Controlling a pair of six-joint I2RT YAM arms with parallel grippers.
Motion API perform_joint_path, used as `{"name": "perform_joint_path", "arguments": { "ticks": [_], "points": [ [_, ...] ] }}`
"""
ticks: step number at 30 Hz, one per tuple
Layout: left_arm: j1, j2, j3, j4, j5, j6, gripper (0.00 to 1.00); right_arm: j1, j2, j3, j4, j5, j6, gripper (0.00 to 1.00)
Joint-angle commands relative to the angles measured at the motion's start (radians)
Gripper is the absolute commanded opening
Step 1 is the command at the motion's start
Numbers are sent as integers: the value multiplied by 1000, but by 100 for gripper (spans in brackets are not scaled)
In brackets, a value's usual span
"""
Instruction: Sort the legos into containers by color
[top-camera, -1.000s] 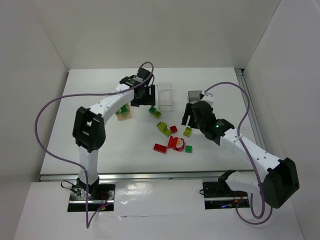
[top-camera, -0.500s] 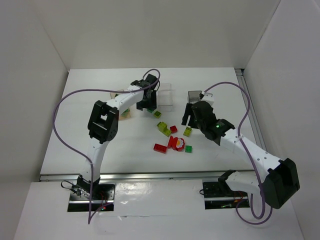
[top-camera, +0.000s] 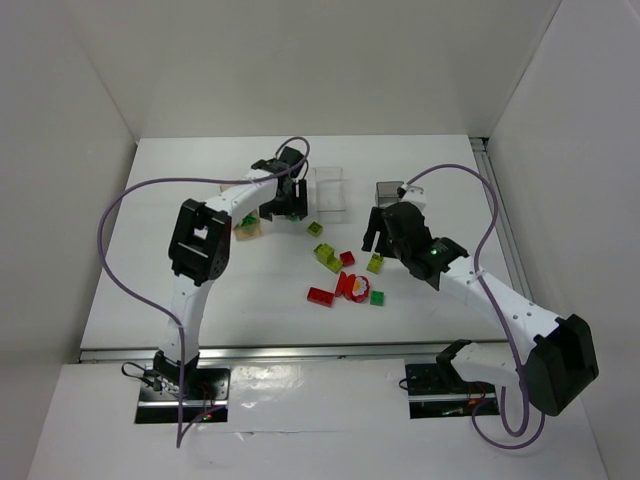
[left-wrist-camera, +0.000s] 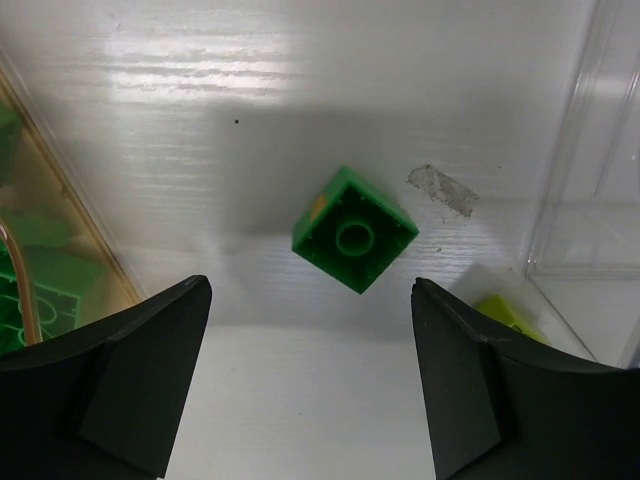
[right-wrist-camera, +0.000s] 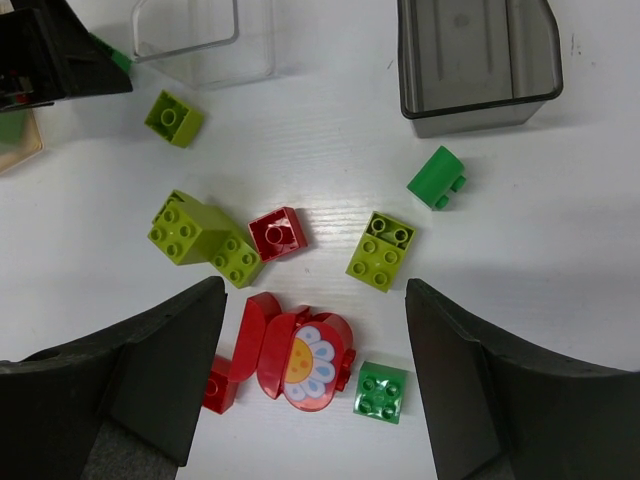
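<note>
- Dk green brick (left-wrist-camera: 355, 242): lies on white table (left-wrist-camera: 300, 100), flipped over, hollow underside w/ round tube facing up. It sits btwn orange-tan bin (left) and clear bin (right) and touches neither.
- Left gripper (left-wrist-camera: 310, 285): fingers wide apart, hanging over that brick, one finger each side. No contact, nothing held.
- Orange-tan bin (left-wrist-camera: 70, 250): far left of the three. Green bricks (left-wrist-camera: 35, 300) show thru its wall, inside.
- Clear bin (right-wrist-camera: 200, 40): far centre. Yellow-green brick (right-wrist-camera: 173, 118) is on table just near of its left corner, outside it.
- Grey bin (right-wrist-camera: 478, 60): smoky, far right. Side-lying green brick (right-wrist-camera: 437, 178) is on table just near of it.
- Loose group mid-table, near of the bins: stepped yellow-green piece (right-wrist-camera: 200, 238) on the left, red brick (right-wrist-camera: 278, 233) just beside it on the right, yellow-green 2x2 (right-wrist-camera: 381, 250) further right and apart.
- Round red piece (right-wrist-camera: 300, 360): nearest part of group. It has a printed daisy, white petals and yellow centre.
- Low red brick (right-wrist-camera: 218, 385) is at its left, dk green 2x2 (right-wrist-camera: 381, 391) just beside its right.
- Right gripper (right-wrist-camera: 312, 290): fingers spread wide above the loose group, empty. Green LED (top-camera: 437, 253) lit on that arm.
</note>
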Motion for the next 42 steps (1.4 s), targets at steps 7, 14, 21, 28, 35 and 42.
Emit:
{"name": "perform_joint_path", "arguments": {
  "ticks": [7, 14, 21, 28, 35, 42],
  "points": [
    [-1, 87, 115, 17, 32, 109, 86, -5, 2, 33, 32, 2, -8, 80],
    [-1, 133, 159, 17, -9, 141, 76, -5, 11, 33, 32, 2, -8, 80],
    [-1, 130, 136, 38, -9, 141, 54, -5, 11, 33, 32, 2, -8, 80],
    [-1, -9, 106, 3, -69, 111, 33, -5, 11, 33, 32, 2, -8, 80],
    [99, -170, 64, -84, -68, 48, 33, -5, 20, 33, 41, -7, -8, 80],
    [169, -235, -54, -85, -100, 19, 42, -5, 30, 33, 59, -16, -8, 80]
  ]
}}
